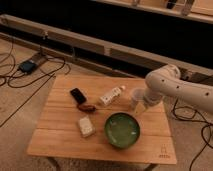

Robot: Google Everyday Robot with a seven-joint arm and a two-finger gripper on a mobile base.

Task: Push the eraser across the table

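The eraser [77,94] is a small flat black block lying on the left middle of the light wooden slatted table [65,145]. My white arm reaches in from the right, and the gripper [141,106] hangs over the table's right side, up and to the right of the green bowl [122,130]. The gripper is well to the right of the eraser and apart from it.
A reddish-brown oblong thing [86,107] lies just below the eraser. A pale cream block [86,126] sits left of the bowl. A white bottle [111,95] lies on its side and a clear cup [136,96] stands by the gripper. Cables [30,67] lie on the floor at left.
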